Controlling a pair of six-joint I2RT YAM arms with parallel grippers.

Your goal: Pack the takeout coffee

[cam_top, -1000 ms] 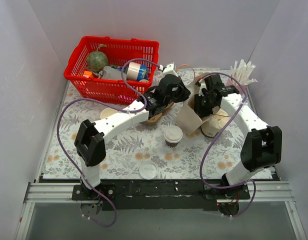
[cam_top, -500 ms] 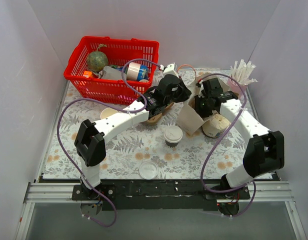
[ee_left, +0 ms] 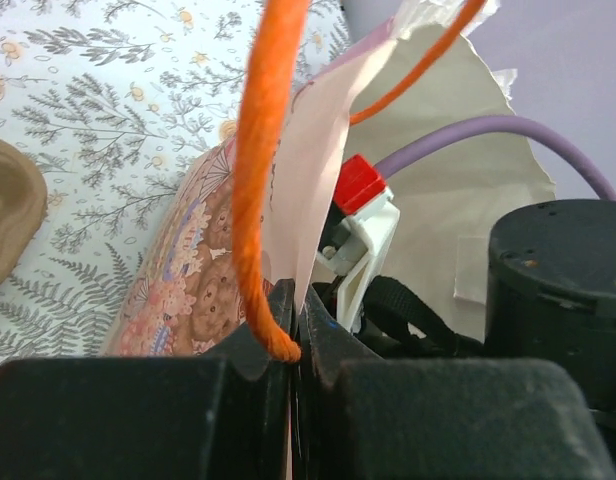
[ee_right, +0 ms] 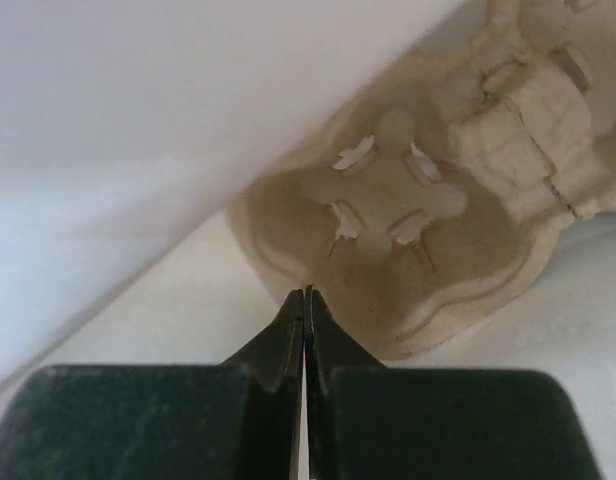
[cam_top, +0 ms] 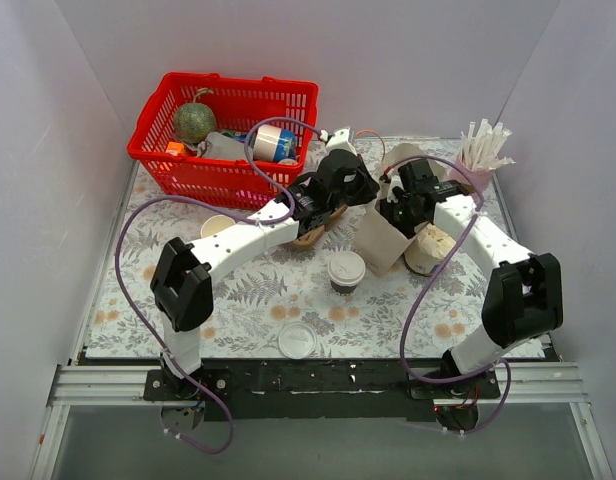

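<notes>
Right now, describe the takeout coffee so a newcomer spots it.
Right of centre on the floral table mat, find the white paper bag. Just on its near side stands the takeout coffee: a small white-lidded cup with a dark lower band, unlike the plain open cup further left.

Seen from above, the left gripper [ee_left: 293, 335] is lost under its own wrist at the top edge of the paper bag [cam_top: 380, 240], and the right gripper [ee_right: 305, 300] is out of sight in the bag's mouth. Up close, the bag's orange handle cord [ee_left: 260, 170] blurs and runs off the top edge. Inside the bag, the pulp cup carrier [ee_right: 408, 230] is partly covered by the bag's side and cut off at the right.
</notes>
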